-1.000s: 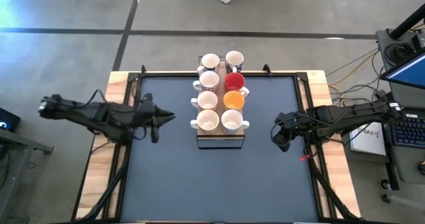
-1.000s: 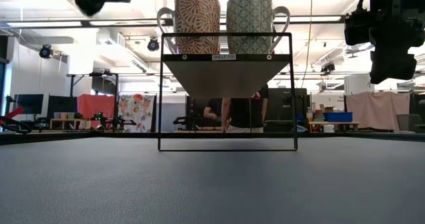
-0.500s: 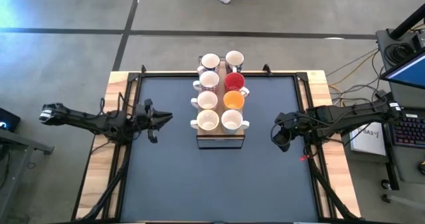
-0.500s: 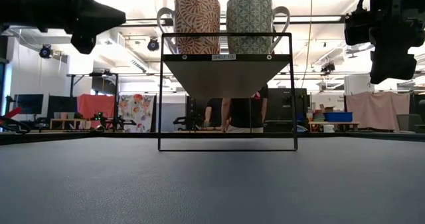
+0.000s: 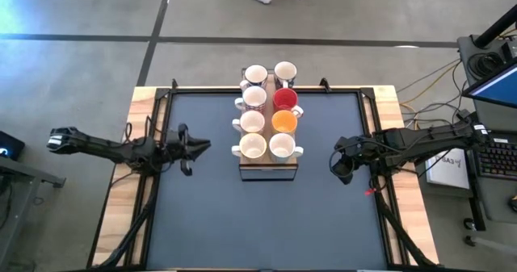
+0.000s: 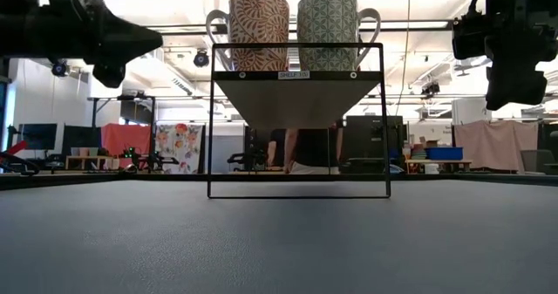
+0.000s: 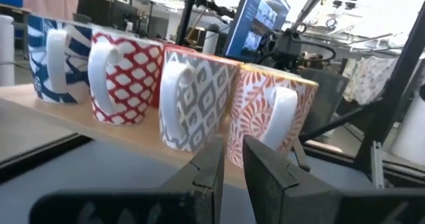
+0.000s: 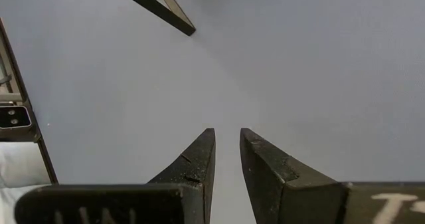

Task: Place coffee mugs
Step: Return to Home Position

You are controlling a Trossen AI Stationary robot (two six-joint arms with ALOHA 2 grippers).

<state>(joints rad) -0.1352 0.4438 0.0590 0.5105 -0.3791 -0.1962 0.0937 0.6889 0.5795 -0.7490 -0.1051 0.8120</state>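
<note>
The mugs (image 5: 269, 110) stand on the shelf (image 5: 268, 173), my left gripper (image 5: 202, 146) and right gripper (image 5: 341, 169) either side of it, both pinched nearly closed, empty. They look rigid, slick, breakable; I'd grip a rim.

Four coffee mugs stand upright in a close row on a pale wooden shelf (image 7: 76, 125), white handles toward the camera: a blue-patterned mug (image 7: 45, 59), a red-lattice mug (image 7: 127, 78), a gray-diamond mug (image 7: 199, 99) and an orange-leaf mug (image 7: 269, 121). The left gripper (image 7: 232, 147) points at the last two. Its fingers (image 7: 264, 172) are nearly together and hold nothing. A blue-lit monitor (image 7: 257, 16) stands behind.
</note>
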